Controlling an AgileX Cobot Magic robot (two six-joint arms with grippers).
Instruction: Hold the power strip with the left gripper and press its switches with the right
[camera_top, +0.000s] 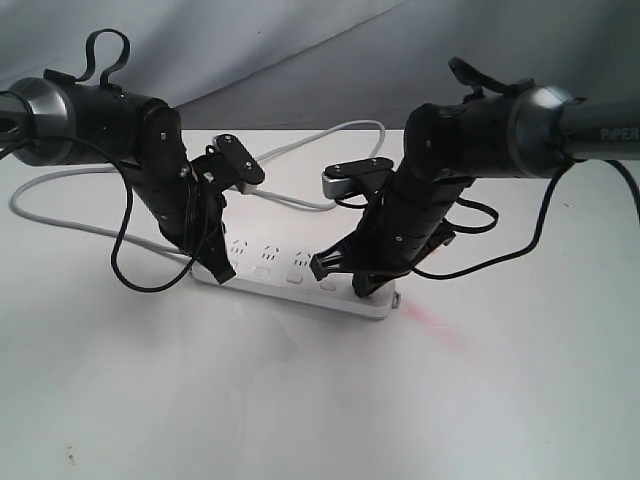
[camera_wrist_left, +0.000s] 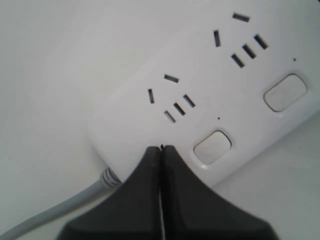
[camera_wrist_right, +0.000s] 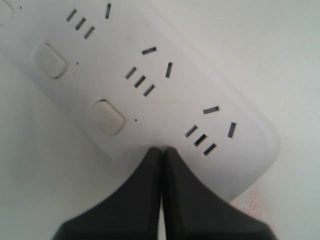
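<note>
Both the left gripper (camera_wrist_left: 161, 148) and right gripper (camera_wrist_right: 162, 149) are pressed together; the light, slick, rigid power strip (camera_top: 300, 286) likely needs pinning at its cord end.

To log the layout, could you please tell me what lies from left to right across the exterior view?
Grey cord loop → left gripper → uncovered switches → right gripper → reddish mark.
</note>
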